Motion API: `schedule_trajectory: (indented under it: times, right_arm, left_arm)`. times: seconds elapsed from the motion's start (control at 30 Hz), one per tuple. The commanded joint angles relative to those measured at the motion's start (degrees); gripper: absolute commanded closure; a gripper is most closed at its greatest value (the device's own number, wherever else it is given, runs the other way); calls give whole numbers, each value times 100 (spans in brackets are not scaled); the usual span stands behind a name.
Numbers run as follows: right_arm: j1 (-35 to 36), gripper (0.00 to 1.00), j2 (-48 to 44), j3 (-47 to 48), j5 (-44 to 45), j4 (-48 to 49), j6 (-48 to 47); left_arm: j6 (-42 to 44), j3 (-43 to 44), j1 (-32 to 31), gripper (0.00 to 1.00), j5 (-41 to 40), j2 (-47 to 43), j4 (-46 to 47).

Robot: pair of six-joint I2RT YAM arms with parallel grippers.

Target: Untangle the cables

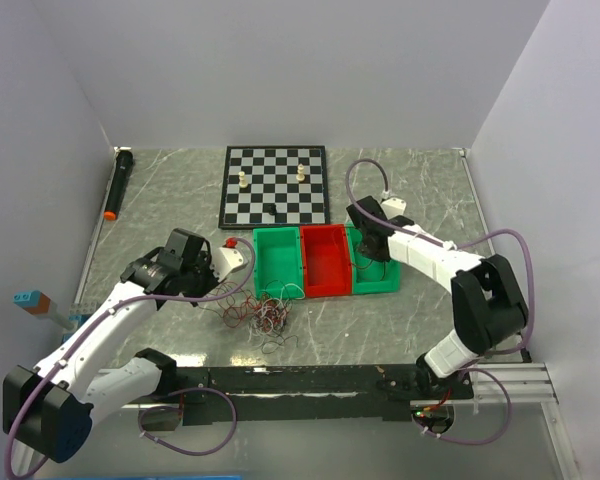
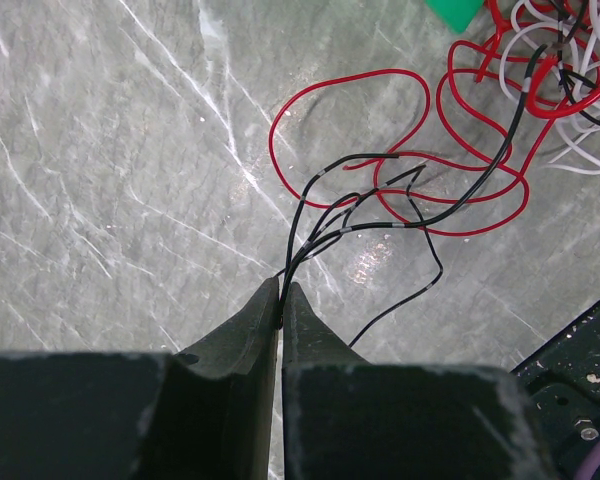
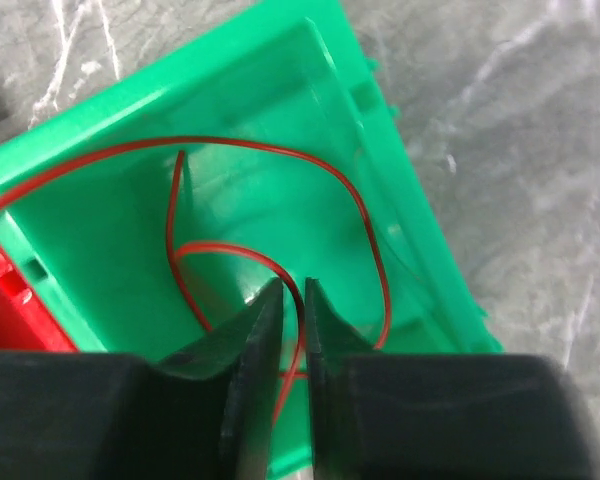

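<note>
First, left gripper (image 2: 281,292): fingers pinched almost closed on thin black wires (image 2: 293,235).
Left risk: a pull could drag the red loops (image 2: 352,82) along and tighten the tangle of cables (image 1: 265,312) lying just before the left green bin.
Right gripper (image 3: 292,285): fingers parted a crack, a red wire (image 3: 240,142) loose between them, inside the green bin (image 3: 80,250).
Right risk: the wire may snag a finger on lifting.
Writing: none readable.

Left wrist: cable tangle (image 2: 540,90) ran off top-right edge; black wires (image 2: 294,238) were lost between tips of left tool (image 2: 281,290). Right wrist: red wire (image 3: 230,143) was lost between fingers of right tool (image 3: 292,290); red bin (image 3: 5,290) cropped at left. Overhead: strands too fine to separate.
</note>
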Motion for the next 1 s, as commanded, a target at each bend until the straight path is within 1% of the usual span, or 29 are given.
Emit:
schedule_trajectory:
  times: [0.0,0.13,0.17,0.27,0.37,0.47,0.57,0.7,0.9,0.97]
  right_arm:
    - [-120,74,181,337,-384,311,-156]
    - [-121,69,357,337,-516,425,-236]
    - [-121,67,418,345,-534,434,-244]
    - [-121,53,472,381,-499,364,-218]
    - [-121,46,209,346,-420,338,-297]
    - [-121,33,-90,346,-262,215,-358]
    - [-129,25,-459,354,-262,188,-437]
    - [-121,24,-785,442,-314,153,-508]
    - [-121,25,-899,486,-376,162,-570]
    - [-77,26,-1144,355,-489,371,-631]
  left_arm:
    - [-77,160,21,90,40,-103,-43]
    - [-60,143,21,90,40,-112,-43]
    - [-60,125,21,90,31,-112,-34]
    - [-60,151,21,90,40,-94,-34]
    - [-60,160,21,89,40,-86,-43]
    - [-51,169,21,89,22,-77,-34]
    - [-51,160,21,89,40,-59,-25]
    - [-77,169,21,89,75,11,-25]
    - [-77,143,21,89,84,-6,1]
    - [-86,134,30,89,75,-6,-7]
